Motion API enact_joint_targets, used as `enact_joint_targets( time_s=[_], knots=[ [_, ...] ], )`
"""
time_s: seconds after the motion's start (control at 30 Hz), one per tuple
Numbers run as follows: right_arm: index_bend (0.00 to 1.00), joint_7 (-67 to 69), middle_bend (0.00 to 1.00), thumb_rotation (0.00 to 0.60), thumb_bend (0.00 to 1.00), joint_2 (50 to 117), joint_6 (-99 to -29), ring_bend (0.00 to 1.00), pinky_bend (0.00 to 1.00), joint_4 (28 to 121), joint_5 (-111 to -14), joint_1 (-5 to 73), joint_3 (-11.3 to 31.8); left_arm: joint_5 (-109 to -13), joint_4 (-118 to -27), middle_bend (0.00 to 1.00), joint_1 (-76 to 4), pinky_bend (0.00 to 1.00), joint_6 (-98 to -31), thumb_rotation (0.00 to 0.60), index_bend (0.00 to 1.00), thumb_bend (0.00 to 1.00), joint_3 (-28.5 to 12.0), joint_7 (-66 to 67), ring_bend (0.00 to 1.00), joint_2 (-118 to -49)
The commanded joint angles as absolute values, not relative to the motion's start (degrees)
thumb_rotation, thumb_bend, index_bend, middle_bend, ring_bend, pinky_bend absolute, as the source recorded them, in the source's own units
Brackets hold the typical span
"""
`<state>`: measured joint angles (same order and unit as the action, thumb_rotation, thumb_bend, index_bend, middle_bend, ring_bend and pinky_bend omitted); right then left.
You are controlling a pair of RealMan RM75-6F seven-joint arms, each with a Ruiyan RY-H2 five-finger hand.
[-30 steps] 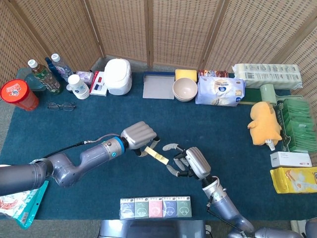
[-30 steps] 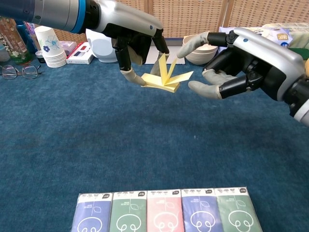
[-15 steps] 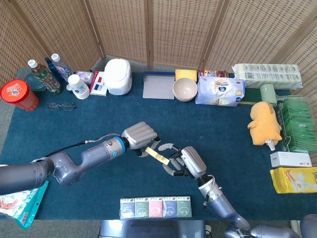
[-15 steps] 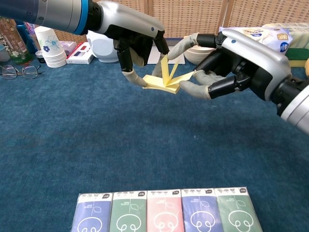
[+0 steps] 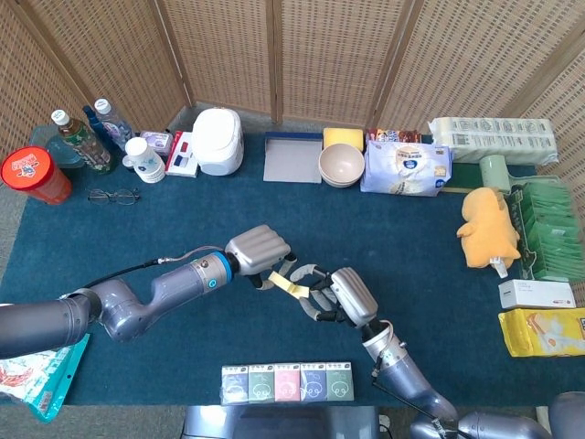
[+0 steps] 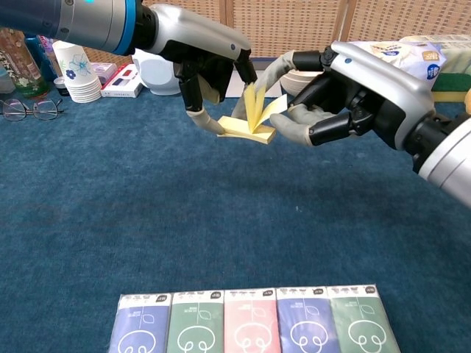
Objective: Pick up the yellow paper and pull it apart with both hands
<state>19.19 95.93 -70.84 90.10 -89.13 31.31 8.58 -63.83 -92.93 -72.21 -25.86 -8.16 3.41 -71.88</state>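
Observation:
A small pad of yellow paper (image 6: 250,123) hangs above the blue table cloth, several of its sheets fanned upward. My left hand (image 6: 206,62) holds its left end from above. My right hand (image 6: 346,88) has come in from the right, and its thumb and a finger close on the raised sheets at the pad's right side. In the head view the yellow paper (image 5: 285,283) shows as a sliver between the left hand (image 5: 259,249) and the right hand (image 5: 340,294), near the table's middle front.
A row of tissue packs (image 6: 250,323) lies at the front edge. Glasses (image 6: 29,109), paper cups (image 6: 77,70) and bottles (image 5: 82,137) stand at the left. Bowls (image 5: 341,165), a wipes pack (image 5: 407,169) and a yellow plush toy (image 5: 489,227) line the back and right.
My right hand moved left to the pad and its fingers closed on the fanned sheets, pushing them more upright. The left hand has kept its hold in place.

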Motion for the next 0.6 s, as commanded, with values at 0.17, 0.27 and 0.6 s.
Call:
enact_joint_targets(
  time_s=[0.17,0.27,0.6],
  knots=[
    [0.43,18.90,0.97,0.600,0.44,96.07,-70.73,1.00,1.00,90.14,-88.90,31.52,8.50,-63.91,-93.00,1.00,-72.36,1.00,-25.40,0.600,0.63,0.37,-7.98,3.03,1.00,-71.53],
    [0.44,18.62,0.97,0.600,0.44,96.07,-70.62,1.00,1.00,90.22,-88.78,31.64,8.48,-63.87,-92.97,1.00,-72.40,1.00,-25.45,0.600,0.63,0.37,-7.99,2.87,1.00,-71.53],
    [0.45,17.87,0.97,0.600,0.44,95.92,-70.00,1.00,1.00,90.83,-88.28,32.11,8.43,-63.43,-92.75,1.00,-72.86,1.00,-25.44,0.600,0.63,0.37,-7.92,2.77,1.00,-71.96]
  ],
)
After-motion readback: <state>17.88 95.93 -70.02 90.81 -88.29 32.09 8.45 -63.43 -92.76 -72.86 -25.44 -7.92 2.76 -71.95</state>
